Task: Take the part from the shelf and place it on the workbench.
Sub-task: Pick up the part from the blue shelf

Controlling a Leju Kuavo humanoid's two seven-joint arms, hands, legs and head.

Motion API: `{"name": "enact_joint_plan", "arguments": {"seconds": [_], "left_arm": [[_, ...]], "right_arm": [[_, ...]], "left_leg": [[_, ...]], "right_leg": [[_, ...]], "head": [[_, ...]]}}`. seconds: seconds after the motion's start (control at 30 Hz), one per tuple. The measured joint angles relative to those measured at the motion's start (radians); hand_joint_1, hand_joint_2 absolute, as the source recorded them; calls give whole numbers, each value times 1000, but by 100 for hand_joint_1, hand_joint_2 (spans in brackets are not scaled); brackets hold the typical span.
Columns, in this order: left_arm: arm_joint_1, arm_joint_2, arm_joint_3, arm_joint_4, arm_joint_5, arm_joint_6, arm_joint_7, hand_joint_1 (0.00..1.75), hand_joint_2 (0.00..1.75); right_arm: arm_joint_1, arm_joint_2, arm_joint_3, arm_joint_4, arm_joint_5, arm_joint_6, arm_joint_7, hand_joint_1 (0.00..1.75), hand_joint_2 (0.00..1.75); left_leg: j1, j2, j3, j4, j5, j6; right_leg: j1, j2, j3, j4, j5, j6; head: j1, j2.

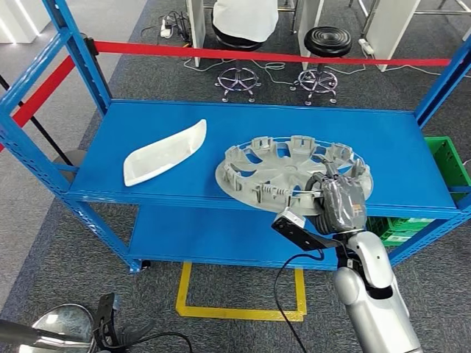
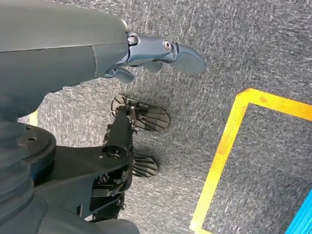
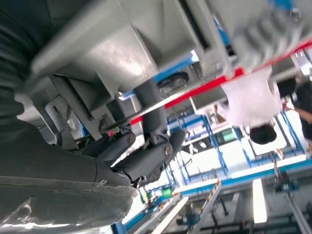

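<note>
The grey wheel cover (image 1: 288, 175) is held tilted, ribbed side up, its near side raised off the upper deck of the blue shelf (image 1: 166, 121), toward its right half and close to the near edge. The robot's right hand (image 1: 340, 202) has its fingers curled over the cover's near right rim, grasping it there, with the silver forearm rising from the lower right. From the wrist camera the same grey part (image 3: 121, 53) looms just above the dark fingers (image 3: 147, 158), which are wrapped round a thin rim piece. To the left of the cover, well apart from it, a white curved trim piece (image 1: 164, 153) rests on the same deck. The left hand (image 2: 147, 56) hangs over grey carpet beside a yellow floor marking (image 2: 224, 141), its fingers stretched out and released, gripping nothing. Beyond the shelf a red barrier tape (image 1: 266, 55) runs across, with a black stool (image 1: 327, 40) and a seated person in white (image 1: 244, 16) behind it. A green crate (image 1: 444, 158) sits at the shelf's right end.
</note>
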Motion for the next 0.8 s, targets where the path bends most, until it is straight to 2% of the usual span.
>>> {"name": "enact_joint_plan", "arguments": {"seconds": [0.03, 0.07, 0.37, 0.8], "left_arm": [[-2, 0, 0, 0, -3, -1, 2, 0, 175], [-4, -1, 0, 0, -5, -1, 4, 0, 175], [-10, -3, 0, 0, -14, -2, 8, 0, 175], [-9, -4, 0, 0, -16, -3, 0, 0, 175]], "right_arm": [[-7, 0, 3, 17, 4, 18, 3, 140, 175], [-14, 0, 6, 38, 6, 34, 5, 175, 175], [-57, 9, 32, 183, -1, 41, -7, 175, 175], [-62, 10, 49, 213, -1, 10, -7, 175, 175]], "left_leg": [[0, 0, 0, 0, 0, 0], [0, 0, 0, 0, 0, 0], [0, 0, 0, 0, 0, 0], [0, 0, 0, 0, 1, 0]], "right_leg": [[0, 0, 0, 0, 0, 0], [0, 0, 0, 0, 0, 0], [0, 0, 0, 0, 0, 0], [0, 0, 0, 0, 0, 0]], "head": [[0, 0], [0, 0], [0, 0], [0, 0]]}}
